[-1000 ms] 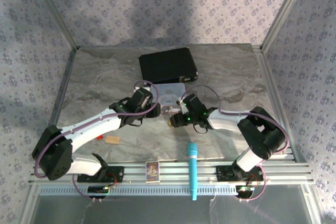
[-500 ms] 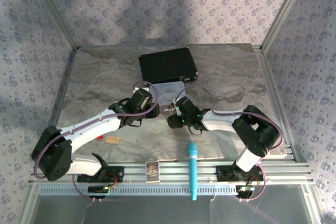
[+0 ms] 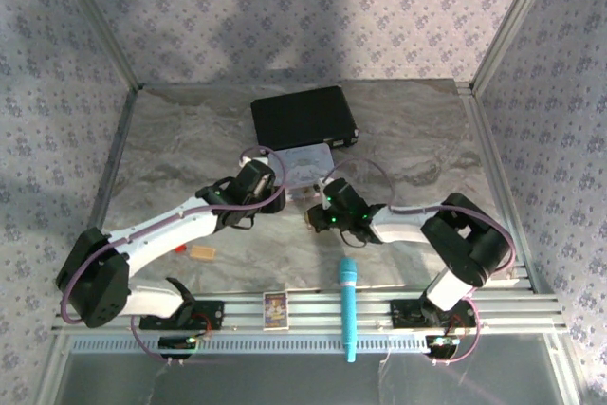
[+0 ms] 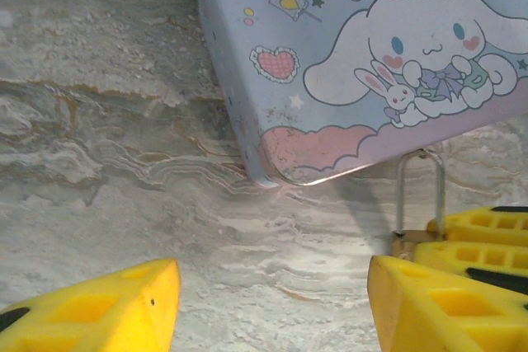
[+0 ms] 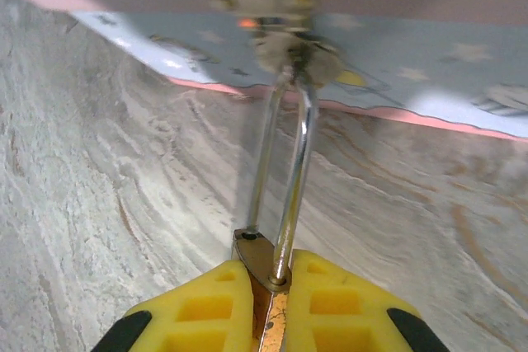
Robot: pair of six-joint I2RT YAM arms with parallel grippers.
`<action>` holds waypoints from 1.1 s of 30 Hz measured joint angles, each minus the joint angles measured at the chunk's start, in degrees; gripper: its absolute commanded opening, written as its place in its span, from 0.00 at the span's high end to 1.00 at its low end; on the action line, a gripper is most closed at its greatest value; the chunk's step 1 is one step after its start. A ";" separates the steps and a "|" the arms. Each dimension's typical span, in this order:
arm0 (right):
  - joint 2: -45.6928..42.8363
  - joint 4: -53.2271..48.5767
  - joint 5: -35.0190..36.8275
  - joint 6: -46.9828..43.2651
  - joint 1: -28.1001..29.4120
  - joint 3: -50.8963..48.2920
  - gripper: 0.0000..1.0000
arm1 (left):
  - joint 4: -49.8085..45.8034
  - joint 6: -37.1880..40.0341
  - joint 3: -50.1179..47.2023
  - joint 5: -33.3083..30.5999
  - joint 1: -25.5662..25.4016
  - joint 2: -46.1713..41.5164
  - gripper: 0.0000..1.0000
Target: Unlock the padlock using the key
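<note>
The brass padlock hangs by its long steel shackle from the latch of the pastel cartoon tin. My right gripper is shut on the padlock's body, its yellow fingers pressed against both flat sides. In the left wrist view the padlock and the right gripper's fingers sit at the lower right, below the tin's front edge. My left gripper stands open over bare table just left of them, holding nothing. The key is out of view.
A black case lies behind the tin. A turquoise stick crosses the front rail. A tan block and a small red block lie under the left arm. A small card box sits on the rail.
My right gripper has closed from open onto the padlock's body and shifted slightly at the tin's front. The left arm has stayed still.
</note>
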 measured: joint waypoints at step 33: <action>2.86 18.97 -8.79 23.67 -7.37 -8.48 1.00 | 4.68 51.28 19.21 -18.43 -10.51 25.66 0.47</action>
